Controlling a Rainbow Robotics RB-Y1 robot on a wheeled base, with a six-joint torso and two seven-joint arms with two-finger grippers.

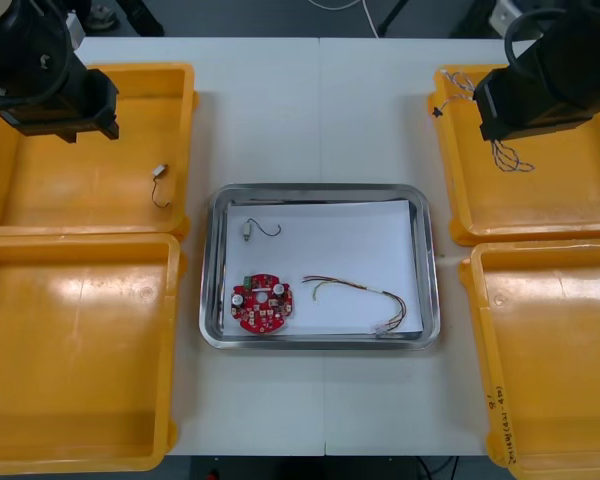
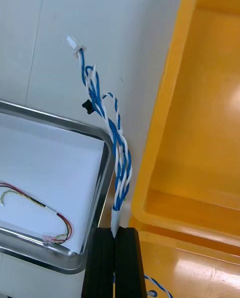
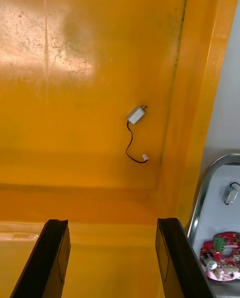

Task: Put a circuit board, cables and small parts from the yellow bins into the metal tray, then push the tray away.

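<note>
Tabletop [image 1: 320,120] — four yellow bins [image 1: 80,340], one tray [image 1: 320,187]; right gripper [image 2: 116,230] pinches one cable [image 2: 120,153].

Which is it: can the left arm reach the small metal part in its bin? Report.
Probably yes: the left gripper hangs open above the yellow bin, and the small metal part lies alone inside, ahead of the fingers, nothing between.

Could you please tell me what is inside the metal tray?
A circuit board, a red and yellow cable and a small metal part lie on the white lining, which hides the tray's floor.
</note>
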